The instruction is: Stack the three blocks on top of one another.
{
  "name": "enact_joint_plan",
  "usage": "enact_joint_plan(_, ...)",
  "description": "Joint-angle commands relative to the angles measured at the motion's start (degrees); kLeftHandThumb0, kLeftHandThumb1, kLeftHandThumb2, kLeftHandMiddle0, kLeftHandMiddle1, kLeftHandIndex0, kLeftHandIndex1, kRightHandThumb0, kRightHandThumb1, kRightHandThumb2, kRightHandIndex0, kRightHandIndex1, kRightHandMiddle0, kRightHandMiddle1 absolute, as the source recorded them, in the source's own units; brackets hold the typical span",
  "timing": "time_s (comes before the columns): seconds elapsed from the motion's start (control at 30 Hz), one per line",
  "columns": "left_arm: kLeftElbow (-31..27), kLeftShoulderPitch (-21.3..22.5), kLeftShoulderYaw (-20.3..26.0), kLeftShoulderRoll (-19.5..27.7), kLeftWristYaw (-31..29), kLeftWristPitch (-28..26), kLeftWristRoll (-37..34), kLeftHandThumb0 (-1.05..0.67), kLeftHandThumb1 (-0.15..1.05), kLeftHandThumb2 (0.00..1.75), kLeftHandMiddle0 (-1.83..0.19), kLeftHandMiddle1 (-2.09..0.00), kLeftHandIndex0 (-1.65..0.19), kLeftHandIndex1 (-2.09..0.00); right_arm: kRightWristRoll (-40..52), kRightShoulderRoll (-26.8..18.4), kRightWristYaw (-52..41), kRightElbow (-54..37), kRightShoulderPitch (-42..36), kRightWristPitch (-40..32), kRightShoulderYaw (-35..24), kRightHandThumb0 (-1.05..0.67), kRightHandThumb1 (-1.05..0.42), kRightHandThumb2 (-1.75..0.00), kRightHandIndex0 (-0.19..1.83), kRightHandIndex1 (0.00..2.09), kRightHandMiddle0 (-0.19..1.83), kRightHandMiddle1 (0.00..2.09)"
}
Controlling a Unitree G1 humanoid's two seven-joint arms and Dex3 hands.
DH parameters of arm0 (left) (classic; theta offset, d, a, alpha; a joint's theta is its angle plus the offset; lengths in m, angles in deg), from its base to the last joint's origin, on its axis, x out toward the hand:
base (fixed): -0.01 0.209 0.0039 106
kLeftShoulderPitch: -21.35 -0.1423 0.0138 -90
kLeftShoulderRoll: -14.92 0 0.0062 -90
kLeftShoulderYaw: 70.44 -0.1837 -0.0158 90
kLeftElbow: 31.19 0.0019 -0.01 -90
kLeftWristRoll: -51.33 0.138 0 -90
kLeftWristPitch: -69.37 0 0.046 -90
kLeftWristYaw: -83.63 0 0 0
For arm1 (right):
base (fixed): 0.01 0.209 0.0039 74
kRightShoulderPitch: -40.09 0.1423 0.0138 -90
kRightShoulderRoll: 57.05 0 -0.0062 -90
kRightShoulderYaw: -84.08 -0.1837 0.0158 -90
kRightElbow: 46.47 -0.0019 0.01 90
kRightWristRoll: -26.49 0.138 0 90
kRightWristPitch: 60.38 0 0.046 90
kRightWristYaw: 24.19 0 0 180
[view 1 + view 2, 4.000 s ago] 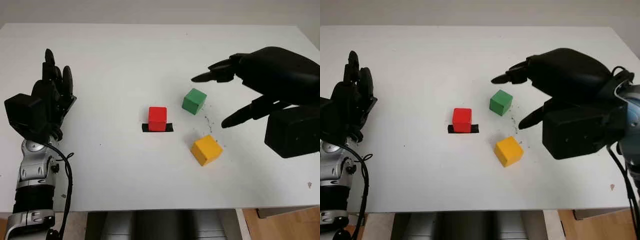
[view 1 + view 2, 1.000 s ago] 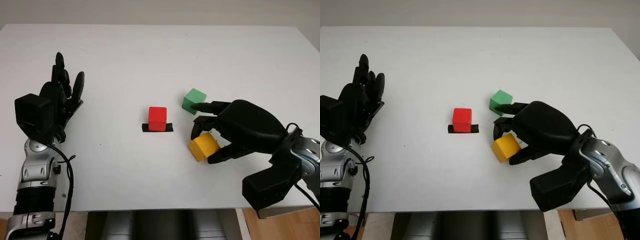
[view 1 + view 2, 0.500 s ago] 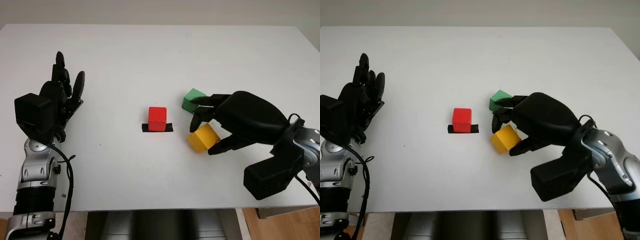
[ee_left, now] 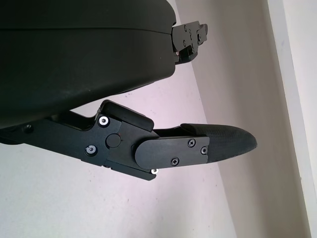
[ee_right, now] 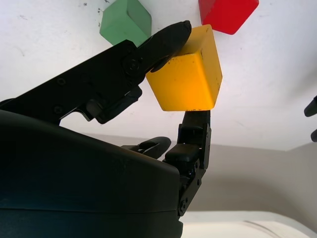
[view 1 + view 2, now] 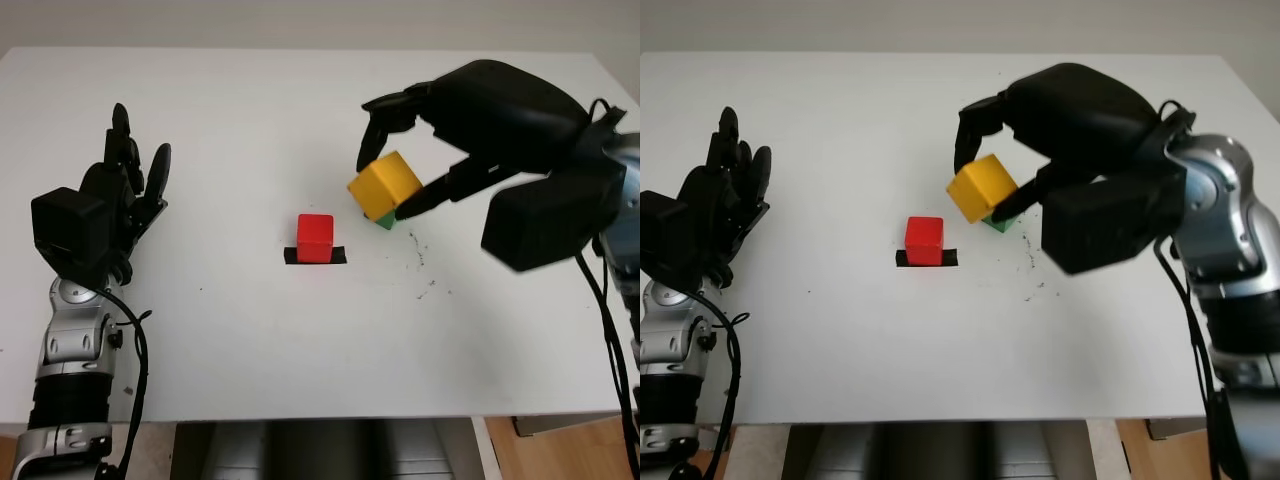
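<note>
Above the table, we see the right hand (image 6: pixel 400 175) pinching the tilted yellow block (image 6: pixel 384 184) aloft over the green block (image 5: pixel 126 21); released askew, we judge it could slide off beside the red block (image 6: pixel 315 237), left hand (image 6: pixel 115 205) open

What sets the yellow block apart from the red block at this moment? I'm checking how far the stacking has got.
The yellow block is gripped in the right hand and lifted off the table, tilted; the red block sits square on the table, on a black strip, with no hand at it. The yellow one hangs in front of the green block; the red one stands alone. Both are plain cubes of similar size. The left hand is open at the table's left.
</note>
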Motion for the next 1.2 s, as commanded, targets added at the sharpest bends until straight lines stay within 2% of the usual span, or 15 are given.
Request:
enact_joint_plan(0.0,-0.4,-0.5,-0.1,0.0,0.4,0.3,0.3,-0.79,1.05,0.49,0.19,0.00,0.19,0.00,-0.5,1.0,-0.6,2.8,3.4,0.0,1.4,-0.41,-0.81,-0.06,0.47,0.05,0.76,1.09)
enact_joint_plan(0.2,-0.4,-0.7,0.0,0.0,0.5,0.6,0.1,-0.81,1.05,0.48,0.19,0.00,0.19,0.00,-1.3,4.0,-5.2,8.6,9.1,-4.7,4.9,-0.44,-0.84,-0.06,0.44,0.04,0.60,1.31)
enact_joint_plan(0.33,-0.3,-0.6,-0.1,-0.2,0.4,1.0,-0.2,-0.81,1.05,0.47,0.19,0.00,0.19,0.00,-2.6,5.9,-7.5,7.6,10.4,-10.5,6.8,-0.43,-0.88,-0.06,0.44,0.05,0.49,1.48)
enact_joint_plan(0.67,0.0,0.0,-1.1,-1.2,1.5,0.6,0.7,-0.81,1.05,0.47,0.19,0.00,0.19,0.00,-5.7,9.6,-9.8,2.4,8.7,-23.4,9.1,-0.44,-0.95,-0.06,0.47,0.06,0.38,1.72)
enact_joint_plan(0.93,0.2,0.3,-1.5,-1.4,1.7,0.3,0.5,-0.81,1.05,0.47,0.19,0.00,0.19,0.00,-6.9,11.9,-9.8,3.2,10.0,-31.0,10.1,-0.42,-0.97,-0.06,0.45,0.05,0.28,1.81)
enact_joint_plan(1.17,0.8,0.6,-2.1,-1.6,2.4,1.6,1.6,-0.77,1.05,0.48,0.19,-0.02,0.19,-0.01,-7.2,13.0,-10.0,4.7,11.5,-33.2,11.0,-0.41,-0.97,-0.05,0.45,0.05,0.27,1.79)
